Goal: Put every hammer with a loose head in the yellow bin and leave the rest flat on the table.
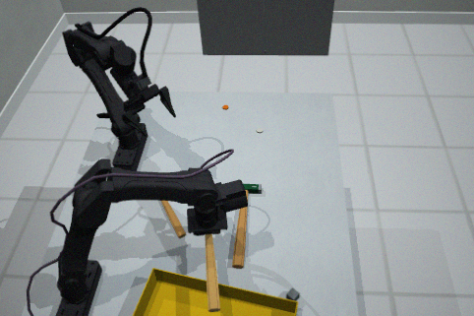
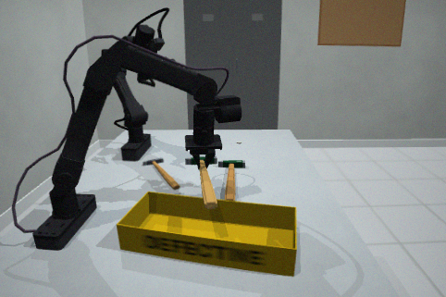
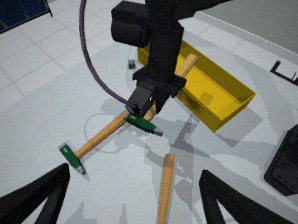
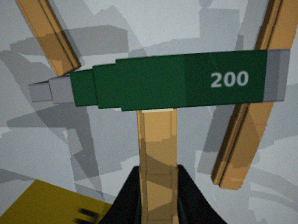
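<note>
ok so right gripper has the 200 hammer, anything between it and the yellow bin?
Only the wall of the yellow bin on the hammers' side. The 200 hammer's handle end is already past it; the head still has to cross. Nothing else visible in the way; the other two hammers lie off either side.

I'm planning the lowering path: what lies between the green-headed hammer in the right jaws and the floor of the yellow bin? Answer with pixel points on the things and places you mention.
Only the open gap above the yellow bin (image 2: 207, 258) under its handle end, seen in the exterior view.
</note>
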`<state>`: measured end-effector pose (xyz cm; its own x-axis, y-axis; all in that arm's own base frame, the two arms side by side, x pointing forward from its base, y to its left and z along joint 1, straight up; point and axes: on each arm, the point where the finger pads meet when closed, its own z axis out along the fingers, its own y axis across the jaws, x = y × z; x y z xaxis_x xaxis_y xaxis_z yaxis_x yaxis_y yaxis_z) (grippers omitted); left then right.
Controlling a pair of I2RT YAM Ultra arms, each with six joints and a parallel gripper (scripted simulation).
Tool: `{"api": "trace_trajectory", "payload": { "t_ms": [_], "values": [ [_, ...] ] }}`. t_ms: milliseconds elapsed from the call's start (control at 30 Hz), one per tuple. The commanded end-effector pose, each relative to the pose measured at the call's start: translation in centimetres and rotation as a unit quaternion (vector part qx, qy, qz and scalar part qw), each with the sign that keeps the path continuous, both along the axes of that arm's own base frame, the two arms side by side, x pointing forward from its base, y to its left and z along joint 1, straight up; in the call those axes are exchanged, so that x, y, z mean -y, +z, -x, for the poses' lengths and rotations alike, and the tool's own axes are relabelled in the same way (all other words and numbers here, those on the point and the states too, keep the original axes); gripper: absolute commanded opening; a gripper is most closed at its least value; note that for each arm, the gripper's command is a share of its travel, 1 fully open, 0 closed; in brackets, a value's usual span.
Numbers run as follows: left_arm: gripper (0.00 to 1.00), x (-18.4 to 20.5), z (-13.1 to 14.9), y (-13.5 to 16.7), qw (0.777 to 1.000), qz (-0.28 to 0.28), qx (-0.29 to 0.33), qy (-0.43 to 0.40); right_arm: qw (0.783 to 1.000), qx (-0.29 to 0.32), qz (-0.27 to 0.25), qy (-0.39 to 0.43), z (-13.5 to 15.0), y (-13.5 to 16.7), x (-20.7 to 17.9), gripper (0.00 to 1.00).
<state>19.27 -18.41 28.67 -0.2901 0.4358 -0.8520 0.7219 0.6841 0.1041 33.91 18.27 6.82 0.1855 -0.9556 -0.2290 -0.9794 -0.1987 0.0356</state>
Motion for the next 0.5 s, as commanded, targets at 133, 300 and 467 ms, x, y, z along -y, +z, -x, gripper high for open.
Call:
{"api": "trace_trajectory", "payload": {
  "t_ms": [133,300,467],
  "values": [
    [1.00,10.8,-5.9,1.2,0.993,0.080,0.077,-0.039,0.999,0.009,-0.022,0.023,-2.5,2.2,7.2,0.13],
    [1.00,14.3,-7.1,-2.5,0.995,0.064,0.061,-0.055,1.000,0.007,-0.018,0.018,-3.5,2.1,10.4,0.13],
    [1.00,17.6,-7.6,-8.1,0.996,0.037,0.037,-0.073,1.000,0.006,-0.020,0.009,-5.3,2.1,15.6,0.13]
  ]
}}
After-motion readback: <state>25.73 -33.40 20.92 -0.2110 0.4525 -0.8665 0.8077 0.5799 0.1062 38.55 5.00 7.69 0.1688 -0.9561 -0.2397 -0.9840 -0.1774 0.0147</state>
